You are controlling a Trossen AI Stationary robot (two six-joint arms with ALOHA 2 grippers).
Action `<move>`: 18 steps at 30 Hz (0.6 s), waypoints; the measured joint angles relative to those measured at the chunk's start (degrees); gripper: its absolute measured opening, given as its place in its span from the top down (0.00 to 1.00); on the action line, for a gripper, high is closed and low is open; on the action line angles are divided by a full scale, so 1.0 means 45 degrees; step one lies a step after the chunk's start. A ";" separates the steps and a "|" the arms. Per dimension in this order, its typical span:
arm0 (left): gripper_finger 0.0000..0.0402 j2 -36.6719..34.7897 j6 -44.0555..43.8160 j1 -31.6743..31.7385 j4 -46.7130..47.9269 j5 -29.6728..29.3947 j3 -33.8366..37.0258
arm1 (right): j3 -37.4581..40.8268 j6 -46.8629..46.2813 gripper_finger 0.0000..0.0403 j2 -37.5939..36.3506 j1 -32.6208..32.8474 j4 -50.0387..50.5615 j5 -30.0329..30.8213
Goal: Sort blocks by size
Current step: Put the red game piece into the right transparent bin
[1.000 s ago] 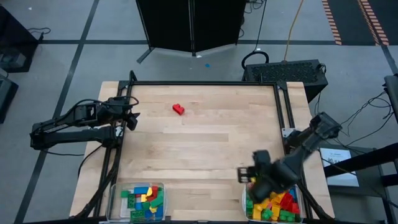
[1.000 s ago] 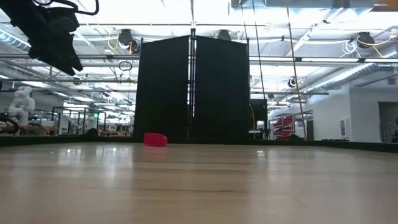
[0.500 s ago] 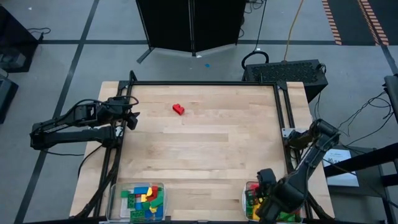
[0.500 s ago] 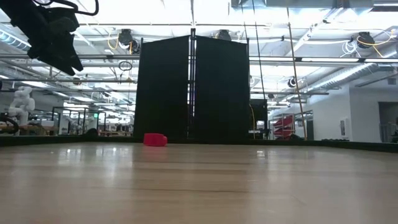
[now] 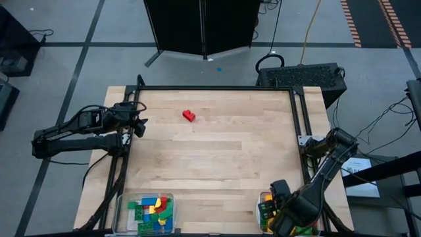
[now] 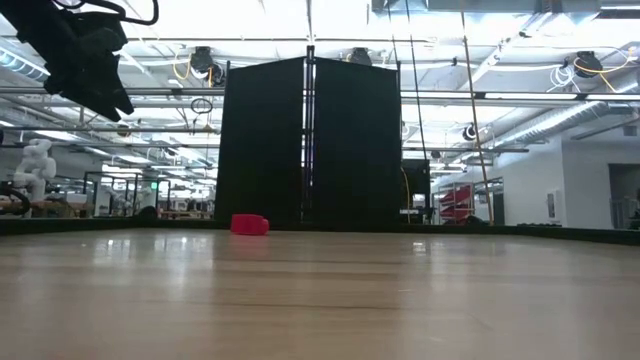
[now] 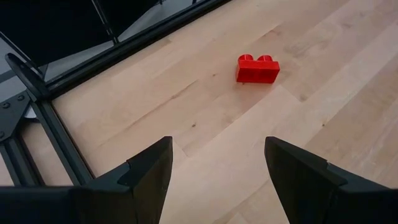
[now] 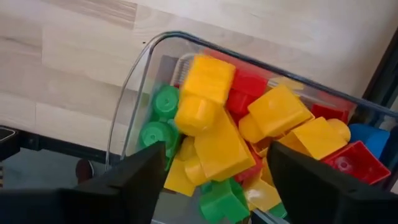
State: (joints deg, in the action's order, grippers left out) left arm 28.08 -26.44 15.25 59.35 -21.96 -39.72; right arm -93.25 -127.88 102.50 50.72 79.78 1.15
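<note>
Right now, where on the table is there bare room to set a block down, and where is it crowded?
The wooden table is mostly bare: the whole middle, from the lone red block near the far edge down to the two bins. It is crowded at the near corners: the left bin is full of blocks, and the right end effector hangs open over the packed right bin.

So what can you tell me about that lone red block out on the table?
The red block is a small, glossy plastic brick with two round studs. It rests on its side on the bare wooden table, toward the far side, left of centre, alone. Nothing touches it: the left gripper hovers apart from it, fingers open, and both bins of blocks sit at the near edge.
</note>
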 joint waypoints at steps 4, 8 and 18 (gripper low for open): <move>0.36 0.0000 0.0005 -0.0005 0.0000 0.0000 0.0000 | 0.0000 -0.0212 0.32 0.0000 -0.0145 -0.0398 -0.0004; 0.36 0.0002 0.0010 0.0000 0.0005 0.0000 0.0000 | 0.0000 0.0194 0.37 -0.0020 -0.0816 -0.1392 0.0718; 0.36 0.0001 0.0049 -0.0005 0.0015 0.0000 0.0000 | 0.0000 0.7653 0.44 -0.0029 -0.4828 -0.6248 0.3775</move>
State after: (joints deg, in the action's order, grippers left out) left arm 28.08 -26.22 15.22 59.42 -21.96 -39.72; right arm -93.25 -93.44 102.37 29.00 51.66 18.13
